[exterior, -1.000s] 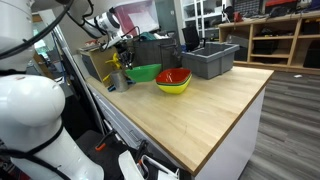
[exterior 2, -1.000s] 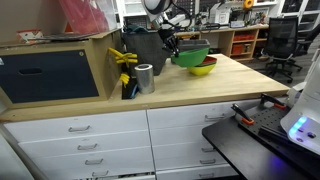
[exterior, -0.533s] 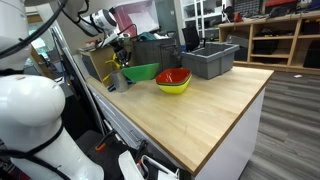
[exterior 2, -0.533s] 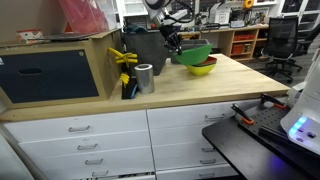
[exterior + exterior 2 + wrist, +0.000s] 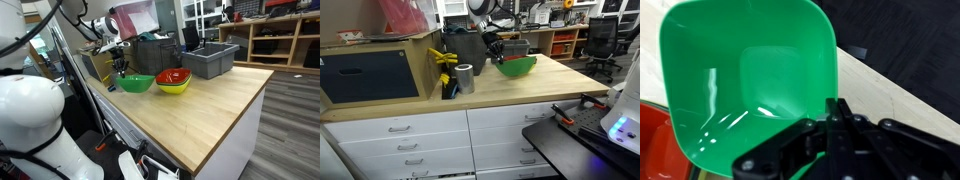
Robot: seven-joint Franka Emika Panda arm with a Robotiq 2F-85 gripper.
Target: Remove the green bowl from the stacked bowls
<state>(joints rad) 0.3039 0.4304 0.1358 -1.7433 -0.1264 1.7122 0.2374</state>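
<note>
The green bowl (image 5: 136, 83) is off the stack and sits low over the wooden table beside the stacked bowls, a red bowl (image 5: 173, 77) inside a yellow bowl (image 5: 172, 88). My gripper (image 5: 122, 72) is shut on the green bowl's rim at its far-left side. In an exterior view the green bowl (image 5: 517, 66) hides the stack behind it, with my gripper (image 5: 500, 55) at its left rim. The wrist view shows the green bowl (image 5: 745, 80) filling the frame, my fingers (image 5: 843, 112) pinched on its rim, and a red bowl edge (image 5: 650, 135) at lower left.
A grey bin (image 5: 208, 60) stands behind the stack. A metal cup (image 5: 464, 78) and yellow-black clamps (image 5: 445, 62) stand by a wooden box (image 5: 380, 65) at the table's left end. The table edge (image 5: 235, 125) drops off at the near side.
My gripper has carried the green bowl away from the red and yellow stack and lowered it toward the table beside them.
</note>
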